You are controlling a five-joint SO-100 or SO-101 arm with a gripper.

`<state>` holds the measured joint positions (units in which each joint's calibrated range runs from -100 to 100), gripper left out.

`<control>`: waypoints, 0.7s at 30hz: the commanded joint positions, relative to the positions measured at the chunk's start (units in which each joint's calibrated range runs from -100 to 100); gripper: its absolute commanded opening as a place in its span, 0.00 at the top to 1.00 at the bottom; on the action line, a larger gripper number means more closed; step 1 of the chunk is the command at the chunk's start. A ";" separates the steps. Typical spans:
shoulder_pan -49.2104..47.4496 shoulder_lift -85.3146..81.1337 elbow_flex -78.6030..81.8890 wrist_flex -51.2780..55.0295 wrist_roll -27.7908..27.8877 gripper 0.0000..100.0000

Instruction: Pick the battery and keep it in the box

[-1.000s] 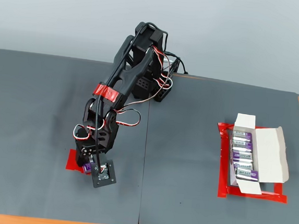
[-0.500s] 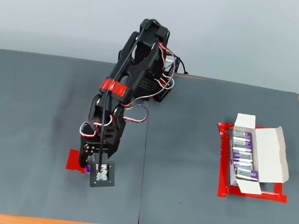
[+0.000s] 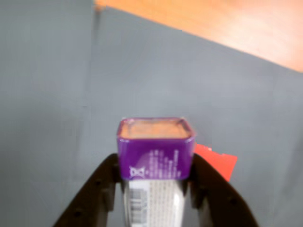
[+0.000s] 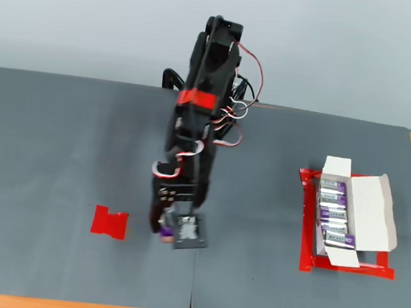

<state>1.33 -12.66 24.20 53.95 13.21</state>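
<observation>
In the wrist view my gripper (image 3: 155, 177) is shut on the battery (image 3: 155, 158), a silver-grey block with a purple label and white print, held between the two black fingers above the grey mat. In the fixed view the gripper (image 4: 168, 230) hangs just right of the red tape patch (image 4: 109, 223), and only a purple edge of the battery (image 4: 164, 229) shows under it. The white box (image 4: 355, 210) lies open far to the right inside a red tape outline (image 4: 305, 227), with several batteries (image 4: 334, 217) in a row in it.
The grey mat (image 4: 61, 156) covers the table. Orange wood (image 3: 227, 23) shows past the mat's far edge in the wrist view. The red tape patch (image 3: 218, 161) peeks out right of the fingers there. The arm's base (image 4: 211, 90) stands at the mat's back.
</observation>
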 commanded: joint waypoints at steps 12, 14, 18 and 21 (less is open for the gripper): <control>-20.61 -8.83 -3.80 1.70 -2.09 0.94; -23.52 -8.41 -6.07 1.70 -2.09 0.94; -29.49 -8.24 -8.87 1.44 -2.09 0.94; -34.11 -7.82 -8.96 1.00 -2.09 0.94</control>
<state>-29.11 -18.95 18.99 55.42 11.40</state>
